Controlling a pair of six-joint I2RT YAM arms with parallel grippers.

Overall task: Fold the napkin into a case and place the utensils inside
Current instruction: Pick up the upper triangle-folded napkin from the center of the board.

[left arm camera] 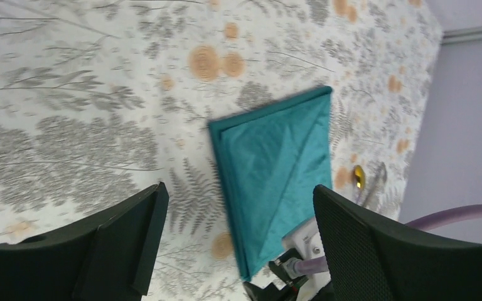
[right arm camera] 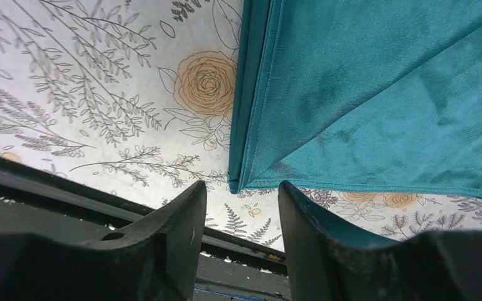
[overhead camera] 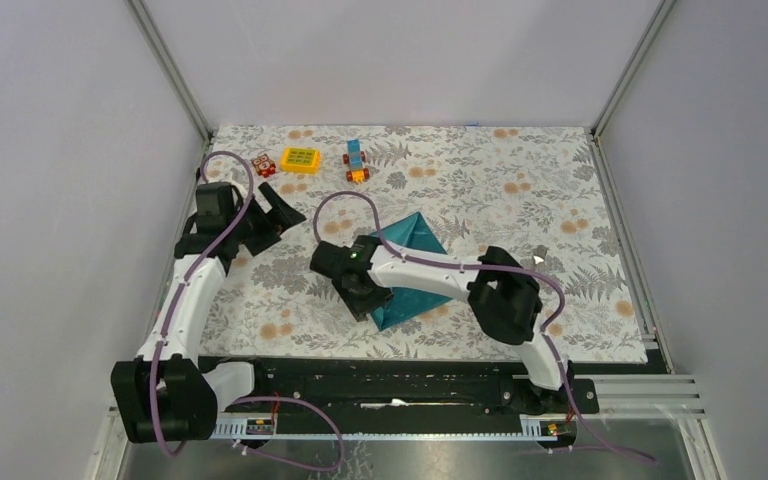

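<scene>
I am hovering my right claw at the napkin's near corner, jaws narrow and gripping nothing.

The corner's stacked hems are sitting just ahead of the fingertips, apart from them. I judge I am lining up to pinch or lift a layer so the diagonal flap opens as a pocket. My left claw is hanging wide and empty off to the left, well apart from the cloth, giving the right arm room. The napkin is lying folded mid-table on the flowered tablecloth. The gold-headed spoon and the silvery piece are waiting on the table just beyond its right edge, not yet inside. The toy blocks are sitting at the back.
</scene>
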